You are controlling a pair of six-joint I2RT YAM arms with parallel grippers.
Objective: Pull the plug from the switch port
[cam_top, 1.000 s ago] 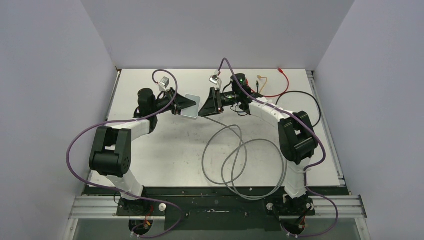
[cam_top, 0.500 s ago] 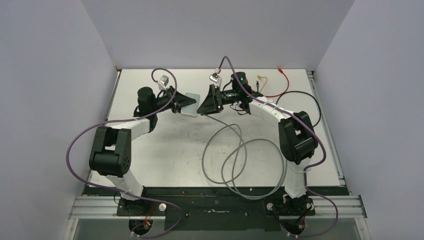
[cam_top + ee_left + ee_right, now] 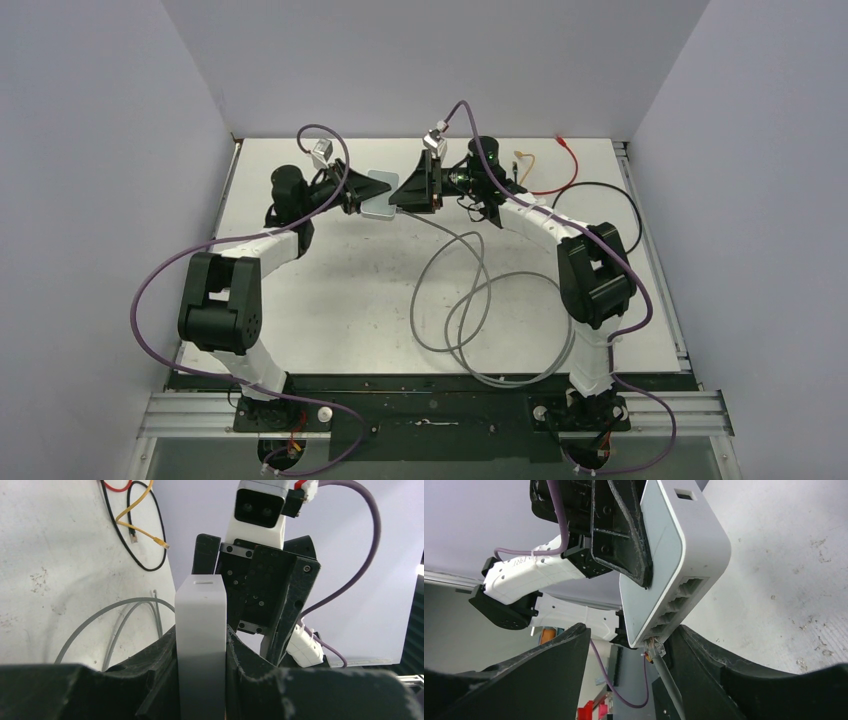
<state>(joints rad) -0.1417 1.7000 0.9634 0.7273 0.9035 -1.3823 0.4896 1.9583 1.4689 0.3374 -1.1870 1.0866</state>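
Currently the left pincer (image 3: 200, 647) pinches the switch (image 3: 669, 540) aloft at upper centre of the overhead view, while the spread right pincer (image 3: 631, 632) straddles the seated plug (image 3: 655, 647), so closing low on the cable (image 3: 669, 685) could slip without unlatching it.

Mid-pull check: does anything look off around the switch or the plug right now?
Nothing looks damaged. The switch is held flat, off the table, by the left gripper. The plug sits in the end socket, and the right gripper stands open on either side of it, not gripping.
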